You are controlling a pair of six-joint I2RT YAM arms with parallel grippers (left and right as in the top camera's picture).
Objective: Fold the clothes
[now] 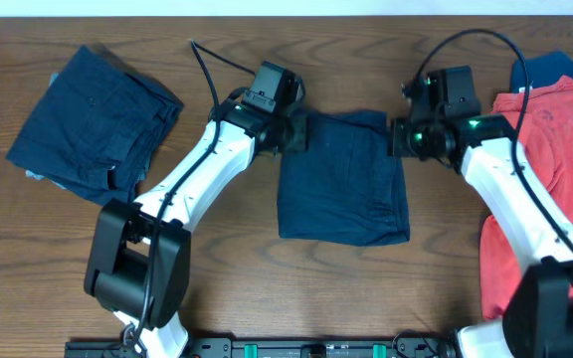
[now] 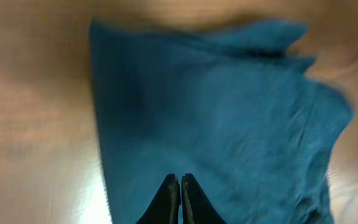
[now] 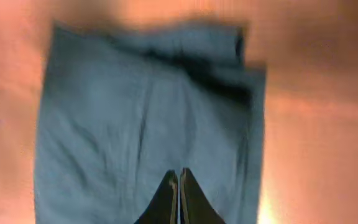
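A pair of dark navy shorts (image 1: 341,179) lies folded into a rectangle at the table's middle. It fills the left wrist view (image 2: 216,118) and the right wrist view (image 3: 148,118), both blurred. My left gripper (image 1: 296,132) is at the shorts' top left corner, with its fingertips (image 2: 180,179) together over the cloth. My right gripper (image 1: 398,139) is at the top right corner, also with its fingertips (image 3: 178,173) together over the cloth. No cloth shows between either pair of fingers.
A stack of folded navy shorts (image 1: 93,124) lies at the far left. Coral-red shirts (image 1: 555,179) are heaped along the right edge, with a brighter blue garment (image 1: 557,68) behind them. The brown wooden table (image 1: 227,268) is bare in front.
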